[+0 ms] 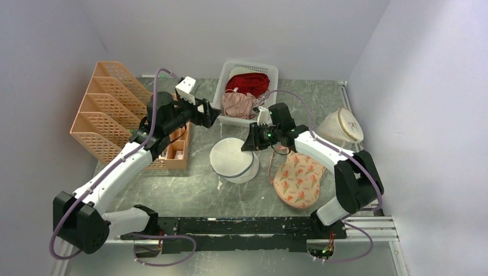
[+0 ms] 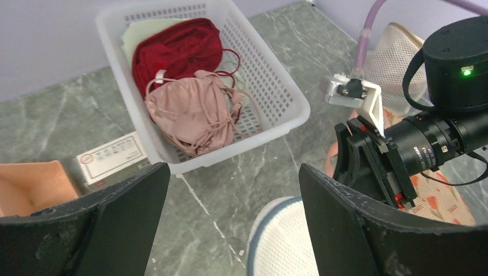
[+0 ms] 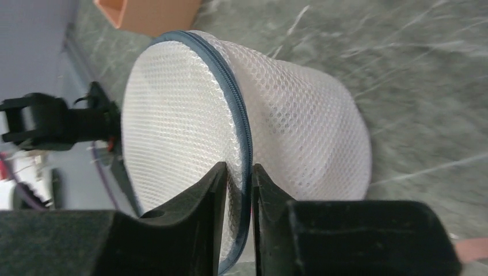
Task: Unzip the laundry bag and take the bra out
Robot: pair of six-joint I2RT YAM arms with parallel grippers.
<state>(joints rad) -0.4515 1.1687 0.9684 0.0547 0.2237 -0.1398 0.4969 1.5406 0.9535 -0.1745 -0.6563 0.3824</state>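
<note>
The laundry bag [image 1: 233, 160], a white mesh drum with a blue-grey zipper rim, sits mid-table. My right gripper [image 1: 251, 142] is at its far right edge. In the right wrist view the jaws of that gripper [image 3: 239, 172] stand slightly apart, open astride the zipper rim [image 3: 244, 132] of the bag [image 3: 184, 115], with a sliver of mesh showing beside the rim. My left gripper [image 1: 210, 114] hovers wide open behind the bag and holds nothing; its wrist view shows the bag's edge [image 2: 285, 241] low between its fingers, with the gripper [image 2: 233, 172] above the table. The bra is hidden.
A white basket [image 1: 275, 77] at the back holds a dark red garment [image 1: 248, 82] and a pale pink one [image 1: 239, 104]. An orange file rack [image 1: 109, 109] stands at left. A floral pouch [image 1: 299, 178] and a translucent beige-rimmed bag [image 1: 342, 126] lie at right.
</note>
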